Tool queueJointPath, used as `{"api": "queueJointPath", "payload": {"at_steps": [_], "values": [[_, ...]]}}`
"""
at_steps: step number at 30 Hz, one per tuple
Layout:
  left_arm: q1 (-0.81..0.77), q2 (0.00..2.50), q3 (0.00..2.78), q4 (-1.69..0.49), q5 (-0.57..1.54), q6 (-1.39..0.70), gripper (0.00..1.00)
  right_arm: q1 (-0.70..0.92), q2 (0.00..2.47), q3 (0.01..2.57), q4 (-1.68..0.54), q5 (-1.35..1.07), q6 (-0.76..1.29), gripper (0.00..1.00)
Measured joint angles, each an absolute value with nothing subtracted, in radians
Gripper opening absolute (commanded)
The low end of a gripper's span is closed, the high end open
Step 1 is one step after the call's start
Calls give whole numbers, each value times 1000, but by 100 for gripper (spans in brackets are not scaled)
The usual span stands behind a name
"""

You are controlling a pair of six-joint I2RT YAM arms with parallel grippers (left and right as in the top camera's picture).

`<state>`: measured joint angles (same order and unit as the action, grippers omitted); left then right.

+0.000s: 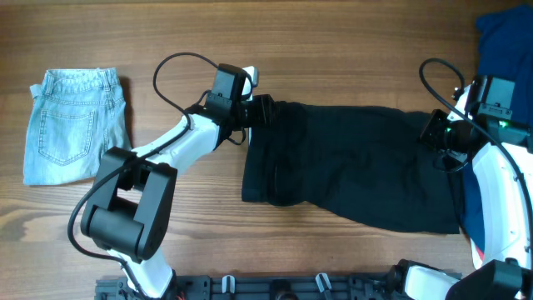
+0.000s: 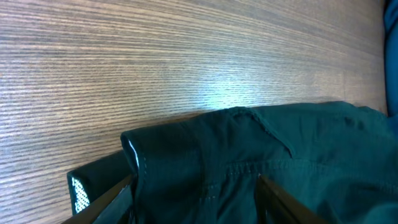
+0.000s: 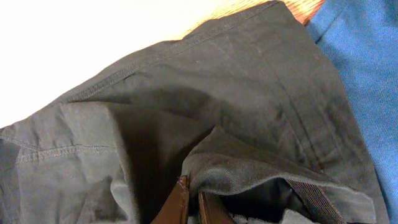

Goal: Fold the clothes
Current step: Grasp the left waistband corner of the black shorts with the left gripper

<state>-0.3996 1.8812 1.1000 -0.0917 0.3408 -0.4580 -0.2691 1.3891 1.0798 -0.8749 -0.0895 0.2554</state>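
The black garment (image 1: pixel 358 167) lies spread across the middle and right of the wooden table. My left gripper (image 1: pixel 260 109) is at its far left corner. In the left wrist view the fingers (image 2: pixel 196 199) stand wide apart with the garment's seamed edge (image 2: pixel 249 149) between them. My right gripper (image 1: pixel 436 137) is at the garment's right edge. In the right wrist view the fingers (image 3: pixel 194 208) are pinched together on a lifted fold of the black garment (image 3: pixel 205 93).
Light-blue denim shorts (image 1: pixel 75 125) lie folded at the far left. Bright royal-blue fabric (image 1: pixel 504 42) lies at the back right corner, next to the garment; it also shows in the right wrist view (image 3: pixel 360 74). Black cables loop off both arms.
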Motion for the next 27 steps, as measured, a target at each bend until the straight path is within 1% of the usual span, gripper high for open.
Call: {"api": "queueJointPath", "payload": {"at_steps": [8,12,14,18,19,20,21,23,24,25,26,27], "values": [[-399,1910,1100,-81,311,-458,56,-269,1389,1080,-875,-90,255,4],[-399,1946,1100,-53,302,-458,60,-269,1389,1080,-875,-90,255,4],[-399,1957,1100,-40,300,-458,60,-269,1389,1080,-875,-89,255,4],[-399,1966,1100,-2,299,-458,54,-269,1389,1080,-875,-89,255,4],[-399,1966,1100,5,299,-458,49,-269,1389,1080,-875,-90,255,4],[-399,1966,1100,8,297,-458,38,-269,1389,1080,-875,-90,255,4],[-399,1966,1100,8,296,-456,30,-269,1389,1080,-875,-89,255,4],[-399,1966,1100,8,294,-460,18,-269,1389,1080,-875,-90,255,4],[-400,1966,1100,7,292,-453,12,-269,1389,1080,-875,-89,255,4],[-400,1966,1100,7,292,-458,10,-269,1389,1080,-875,-90,255,4],[-400,1966,1100,7,293,-457,4,-269,1389,1080,-875,-90,255,4],[-400,1966,1100,7,293,-456,4,-269,1389,1080,-875,-89,255,4]]}}
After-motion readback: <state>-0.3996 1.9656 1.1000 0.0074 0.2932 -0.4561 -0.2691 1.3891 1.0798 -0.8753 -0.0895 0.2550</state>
